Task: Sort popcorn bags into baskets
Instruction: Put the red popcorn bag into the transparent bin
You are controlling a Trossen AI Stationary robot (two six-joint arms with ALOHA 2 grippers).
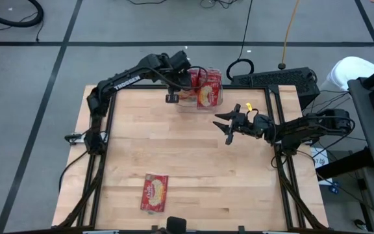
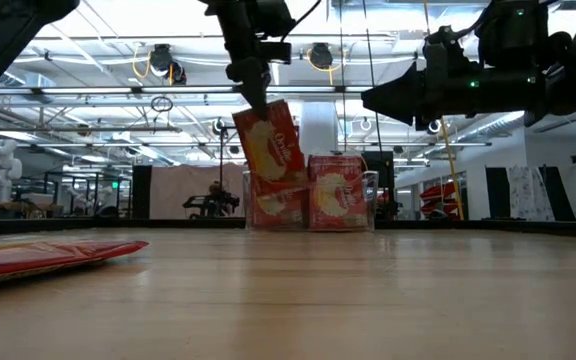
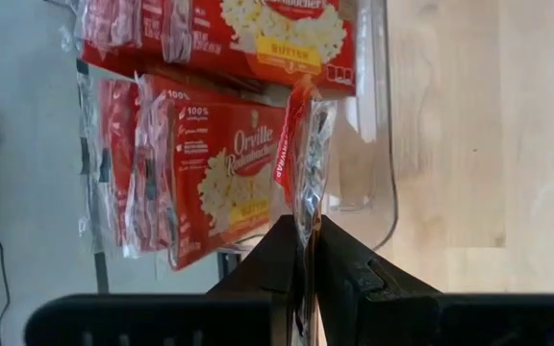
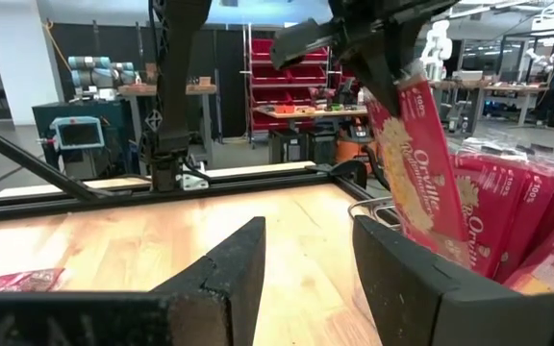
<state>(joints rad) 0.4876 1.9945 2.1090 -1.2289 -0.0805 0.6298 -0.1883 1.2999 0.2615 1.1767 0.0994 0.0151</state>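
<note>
The clear bin [image 1: 203, 94] stands on the tabletop [image 1: 187, 162] at its far edge, near the middle. Several popcorn bags [image 1: 209, 90] stand upright inside it. The left gripper [image 1: 186, 79] is above the bin's left part, its jaws pinched on the top edge of one tilted bag [image 2: 268, 145] whose lower end is in the bin. The right gripper [image 1: 229, 123] hovers just right of and nearer than the bin, jaws apart, holding nothing. A single bag [image 1: 154, 192] lies flat near the tabletop's near edge, left of centre.
</note>
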